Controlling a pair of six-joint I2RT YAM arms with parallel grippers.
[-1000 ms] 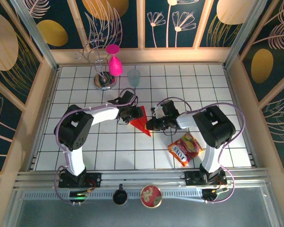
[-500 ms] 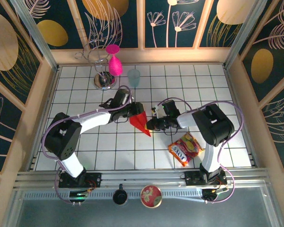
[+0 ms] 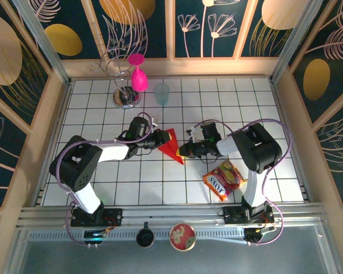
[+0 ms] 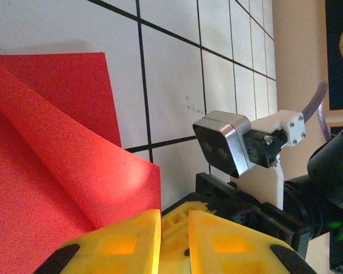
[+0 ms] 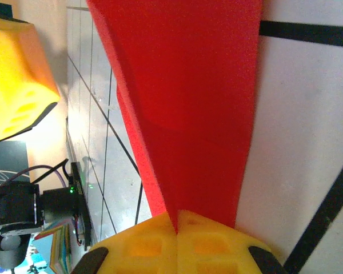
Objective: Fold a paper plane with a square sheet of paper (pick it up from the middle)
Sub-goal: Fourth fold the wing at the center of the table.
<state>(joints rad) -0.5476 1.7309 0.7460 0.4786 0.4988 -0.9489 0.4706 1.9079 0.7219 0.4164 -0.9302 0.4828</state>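
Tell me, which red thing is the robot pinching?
The plain folded paper, pinched in the right gripper. The snack packet has yellow print and lies alone, untouched.

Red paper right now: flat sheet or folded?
Folded. The paper is a narrow pointed dart from above; the left wrist view shows overlapping layers along a crease; the right gripper pinches its tapered end.

1. Robotics test cell: a left arm [image 3: 86, 162] and a right arm [image 3: 257, 149] stand bolted to an aluminium rail [image 3: 171, 216] at 6 o'clock of a white, black-gridded worktop [image 3: 137, 191].
2. Beige boards [image 3: 171, 67] and dark leaf-print panels [image 3: 214, 25] wall it in from 9 through 12 to 3 o'clock.
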